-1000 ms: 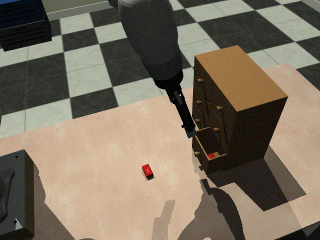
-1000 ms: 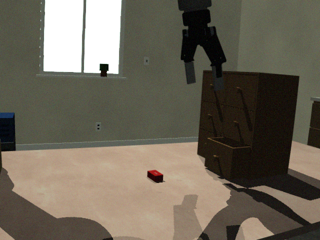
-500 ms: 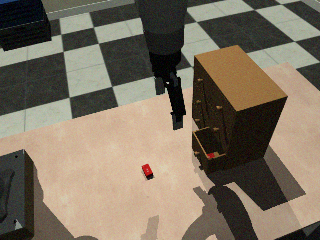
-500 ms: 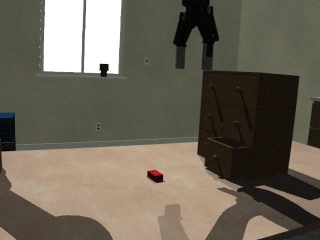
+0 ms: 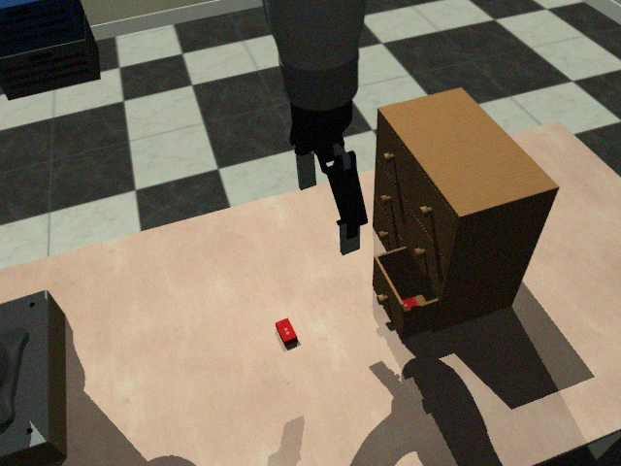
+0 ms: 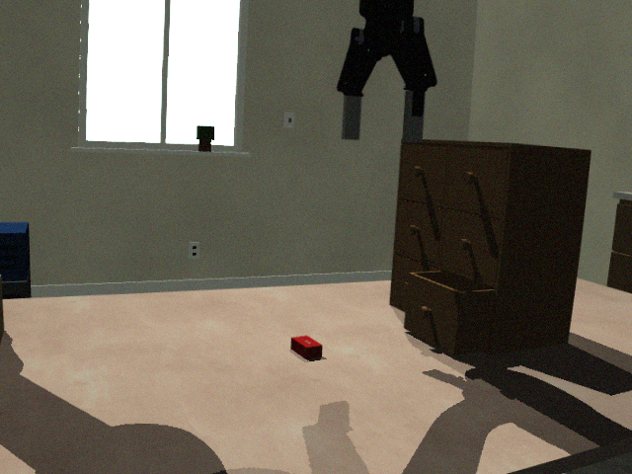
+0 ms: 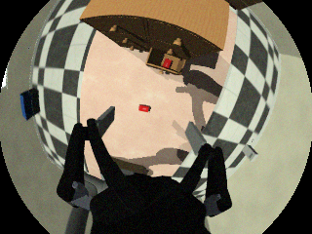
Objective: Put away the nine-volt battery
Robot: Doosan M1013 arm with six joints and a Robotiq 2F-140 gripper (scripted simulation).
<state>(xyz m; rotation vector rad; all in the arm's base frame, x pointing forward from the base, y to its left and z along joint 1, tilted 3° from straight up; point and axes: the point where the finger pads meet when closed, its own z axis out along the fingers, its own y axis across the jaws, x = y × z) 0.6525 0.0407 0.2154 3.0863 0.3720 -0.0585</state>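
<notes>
Probably rigid, smallish-heavy and slick-cased, the red nine-volt battery (image 5: pixel 286 331) (image 6: pixel 306 348) (image 7: pixel 144 108) lies on the table before the chest (image 5: pixel 501 260) (image 6: pixel 540 245) (image 7: pixel 161 21), best pinched midway across its narrower sides by the gripper (image 5: pixel 328 213) (image 6: pixel 382 127) (image 7: pixel 151 120), spread wide and empty beyond the chest's front.

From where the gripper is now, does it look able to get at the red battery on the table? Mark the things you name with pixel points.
Probably yes: the gripper (image 5: pixel 328 213) (image 6: pixel 382 138) (image 7: pixel 151 120) is open and raised, and nothing stands over or against the red battery (image 5: pixel 286 331) (image 6: pixel 306 348) (image 7: pixel 144 108). The pulled-out drawer (image 5: pixel 388 281) (image 6: pixel 431 316) (image 7: pixel 155 66) lies off to one side.
</notes>
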